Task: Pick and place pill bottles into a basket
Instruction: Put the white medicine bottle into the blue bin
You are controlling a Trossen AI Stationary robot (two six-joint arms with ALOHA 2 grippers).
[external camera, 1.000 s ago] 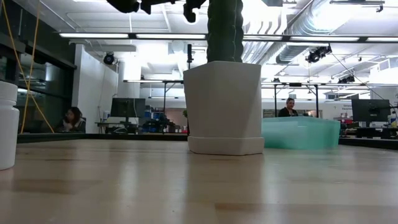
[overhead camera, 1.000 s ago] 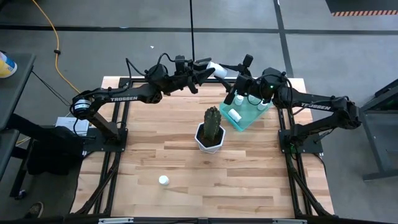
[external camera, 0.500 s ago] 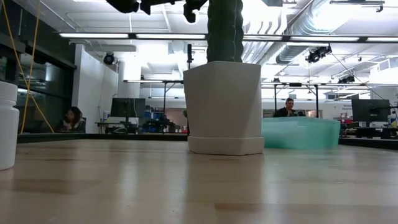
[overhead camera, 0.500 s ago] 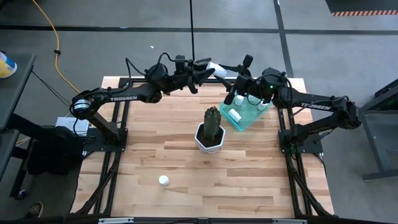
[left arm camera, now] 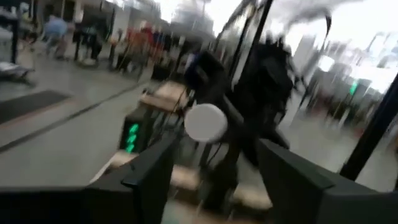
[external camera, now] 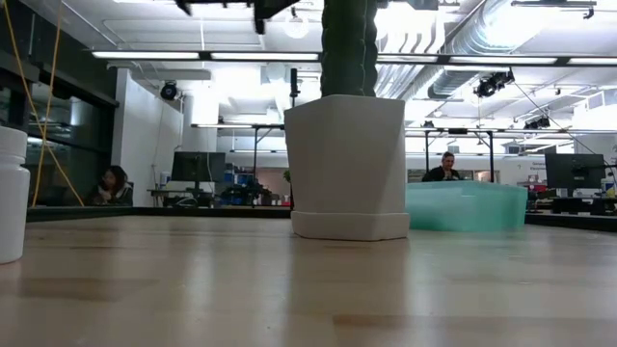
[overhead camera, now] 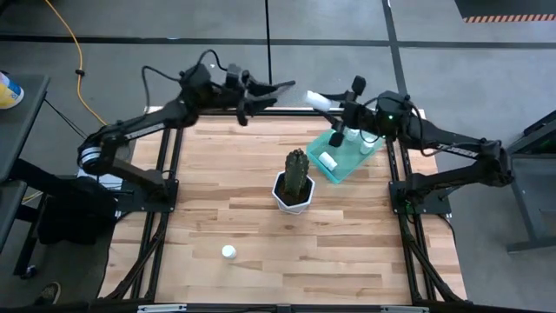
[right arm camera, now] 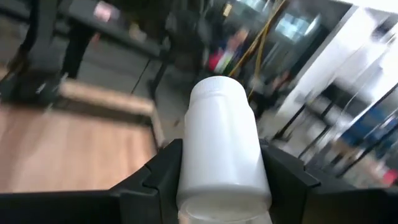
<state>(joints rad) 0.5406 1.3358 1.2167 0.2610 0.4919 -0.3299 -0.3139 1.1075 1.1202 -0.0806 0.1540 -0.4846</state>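
My right gripper (overhead camera: 337,106) is shut on a white pill bottle (overhead camera: 317,100), high over the table's far edge, just left of the teal basket (overhead camera: 352,163). The basket stands on the table at the far right and has a few white bottles (overhead camera: 327,160) in it. My left gripper (overhead camera: 271,87) is open and empty, up in the air left of the held bottle; in its wrist view the bottle's round end (left arm camera: 205,122) shows farther off. One bottle (overhead camera: 228,252) stands alone near the table's front; it also shows in the low view (external camera: 10,193). My right gripper pinches the bottle's body (right arm camera: 221,155) between its two fingers (right arm camera: 163,167), at the end away from the cap (right arm camera: 217,90). The fingers come level from the table's right and lie along the bottle. The bottle lies about level, cap toward the table's left, lifted clear.
A white faceted pot with a green cactus (overhead camera: 294,184) stands mid-table, in front of the basket. In the low view the pot (external camera: 347,164) hides much of the table's far side, and people show in the room beyond.
My left gripper has let go of the bottle and drawn back toward the table's left edge. The bottle stays in my right gripper, which has gone a little toward the table's right with it.
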